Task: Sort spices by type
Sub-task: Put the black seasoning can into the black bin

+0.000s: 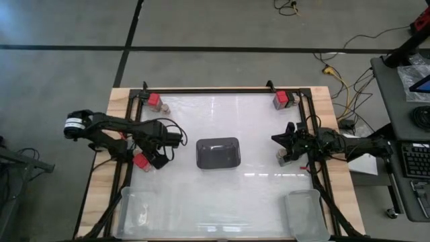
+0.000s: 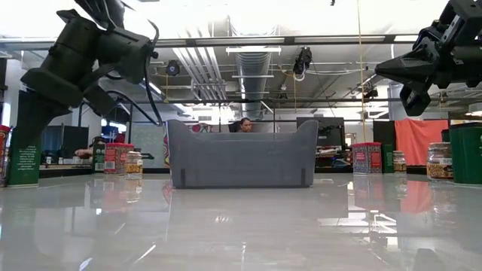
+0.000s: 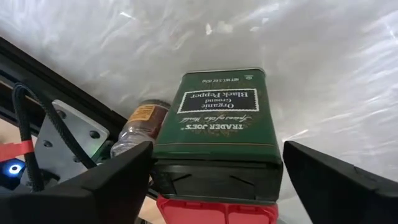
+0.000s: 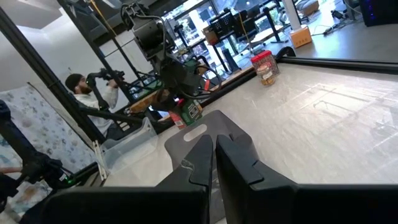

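Dark fingers of the left gripper stand wide apart w/ a green pepper tin w/ black lid between them, not clamped; a small brown jar lies just beside it. Left arm reaches in from the table's left edge, bent at the elbow. Right gripper is fully closed, holding nothing, raised near the right edge; a jar sits by it. Grey holder sits mid-table. More spice pairs are at the far corners.

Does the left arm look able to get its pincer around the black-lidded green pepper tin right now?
Probably yes: the left pincer stands open directly over the black pepper tin, fingers spread to either side. The small spice jar beside it may crowd one finger.
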